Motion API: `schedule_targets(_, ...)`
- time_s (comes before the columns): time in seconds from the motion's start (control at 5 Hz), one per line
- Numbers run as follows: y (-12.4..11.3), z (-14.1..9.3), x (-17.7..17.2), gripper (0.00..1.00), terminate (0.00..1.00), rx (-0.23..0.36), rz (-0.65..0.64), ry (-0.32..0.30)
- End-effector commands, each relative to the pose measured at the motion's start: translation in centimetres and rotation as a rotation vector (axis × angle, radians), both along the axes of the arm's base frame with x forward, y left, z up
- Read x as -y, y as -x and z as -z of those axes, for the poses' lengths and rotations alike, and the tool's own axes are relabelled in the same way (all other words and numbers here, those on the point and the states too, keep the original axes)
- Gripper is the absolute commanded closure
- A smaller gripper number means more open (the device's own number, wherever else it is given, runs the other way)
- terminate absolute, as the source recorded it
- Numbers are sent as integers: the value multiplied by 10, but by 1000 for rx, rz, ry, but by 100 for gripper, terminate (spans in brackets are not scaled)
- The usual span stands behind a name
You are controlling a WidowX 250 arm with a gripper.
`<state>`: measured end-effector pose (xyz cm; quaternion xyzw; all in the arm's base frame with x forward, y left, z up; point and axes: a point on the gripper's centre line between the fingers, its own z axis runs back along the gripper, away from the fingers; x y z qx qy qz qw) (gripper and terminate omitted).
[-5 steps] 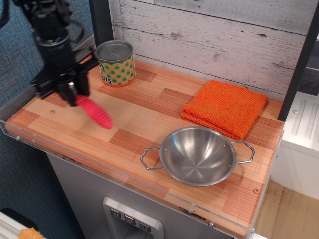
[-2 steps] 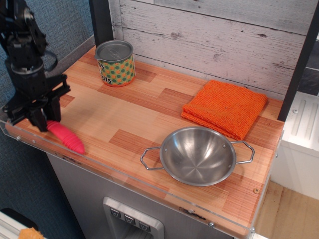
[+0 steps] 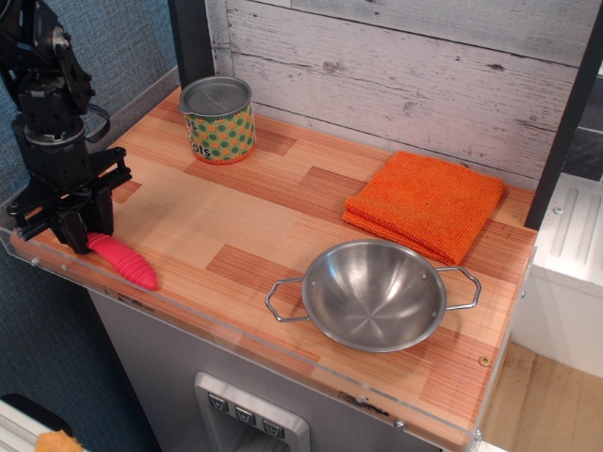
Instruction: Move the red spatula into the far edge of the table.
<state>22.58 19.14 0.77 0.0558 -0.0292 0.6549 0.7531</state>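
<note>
The red spatula point(image 3: 124, 263) shows only its ribbed red-pink handle, which lies low over the front left corner of the table point(image 3: 283, 202), pointing right and toward the front rim. Its metal bowl is hidden between the fingers of my black gripper point(image 3: 85, 231). The gripper points down at that corner and is shut on the spatula's hidden end. I cannot tell whether the handle touches the wood.
A dotted green and orange tin can point(image 3: 219, 120) stands at the back left. A folded orange cloth point(image 3: 426, 204) lies at the back right. A steel two-handled bowl point(image 3: 374, 294) sits front right. A clear acrylic rim point(image 3: 236, 334) runs along the front edge.
The gripper carried the spatula from near the tin can leftward and down to the front left corner. Over the last half second it has barely moved.
</note>
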Motion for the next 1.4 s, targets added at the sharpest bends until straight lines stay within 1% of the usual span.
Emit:
schedule_targets(0.0, 15, -12, 5, 0, 0, 21, -5, 8)
schedule_targets(0.2, 13, -23, 8, 0, 0, -1, 8, 1)
schedule_targets(0.4, 4, -42, 18, 0, 0, -20, 25, -46)
schedule_targets(0.6, -7, -66, 29, 0, 0, 19, 91, -71)
schedule_targets(0.8, -22, -85, 40, 0, 0, 58, 284, -63)
schedule_targets(1.0, -49, -98, 43, 0, 0, 46, 534, -33)
schedule_targets(1.2, -71, -107, 45, 0, 0, 111, 783, -53)
